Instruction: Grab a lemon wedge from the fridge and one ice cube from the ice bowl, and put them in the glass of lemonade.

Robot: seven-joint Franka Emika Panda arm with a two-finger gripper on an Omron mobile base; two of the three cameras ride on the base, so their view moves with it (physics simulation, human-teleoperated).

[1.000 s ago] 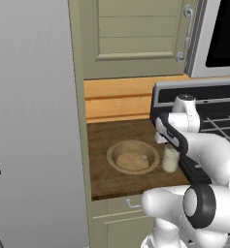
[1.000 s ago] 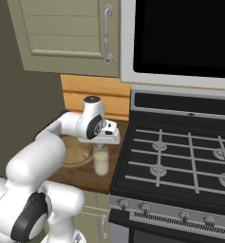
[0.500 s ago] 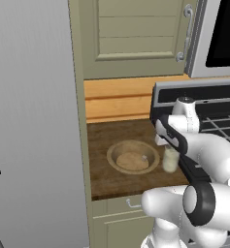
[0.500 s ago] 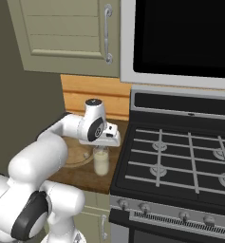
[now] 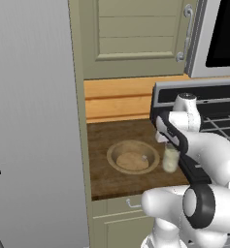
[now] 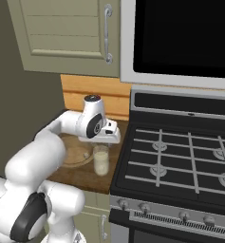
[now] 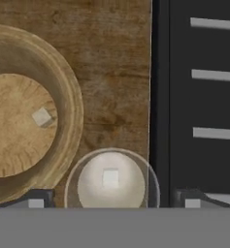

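The gripper [image 7: 111, 202] hangs right over the glass [image 7: 111, 181], fingers [image 7: 36, 199] spread wide either side of it, holding nothing. The glass stands near the worktop's [image 5: 106, 179] front edge, close to its stove [image 6: 180, 161] side, with a cube [image 7: 110, 178] floating in the lemonade. Beyond it, the bowl [image 7: 73, 104] holds one more cube [image 7: 41, 116]. Ice looks delivered; I judge the next move is lifting clear, toward the fridge [image 5: 34, 121] at the worktop's other end.

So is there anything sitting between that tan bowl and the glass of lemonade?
No. In the hand view, the ice bowl and the glass of lemonade stand close together with just a thin strip of bare wooden counter between them.
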